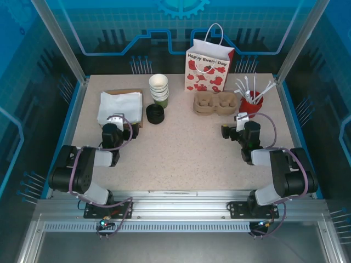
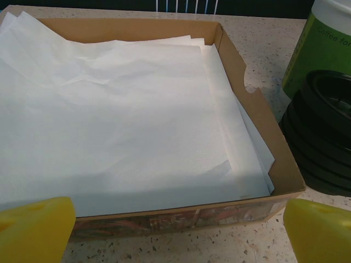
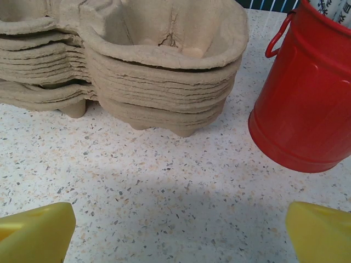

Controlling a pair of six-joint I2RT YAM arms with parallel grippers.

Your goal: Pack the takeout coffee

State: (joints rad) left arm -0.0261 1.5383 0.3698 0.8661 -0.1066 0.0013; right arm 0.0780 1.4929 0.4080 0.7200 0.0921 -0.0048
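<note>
"White paper sheets [image 2: 120, 109] lie flat in a cardboard box [image 2: 258, 126] at the counter's [image 1: 181, 159] left, the left gripper [image 2: 178, 229] poised before it with jaws released and empty. Where is the takeout coffee?" asks the student.

"Not yet made up, judging by the layout," the tutor replies. "Black lids [image 1: 155, 114] sit stacked just right of the box, close in front of a nest of lidless green cups [image 1: 159, 89]: parts kept adjacent so one cup can be capped. Further right, the gift bag [image 1: 209, 68] stands upright at the rear, mouth up, presumably to receive the load. The bag lies just behind the carriers [image 3: 164, 71], a short path for a loaded carrier. Those pulp carriers are nested beside a red bucket [image 3: 301, 109] of white utensils [image 1: 253, 87]; the right gripper [image 3: 178, 233] faces them, jaws likewise spread and holding nothing."
</note>
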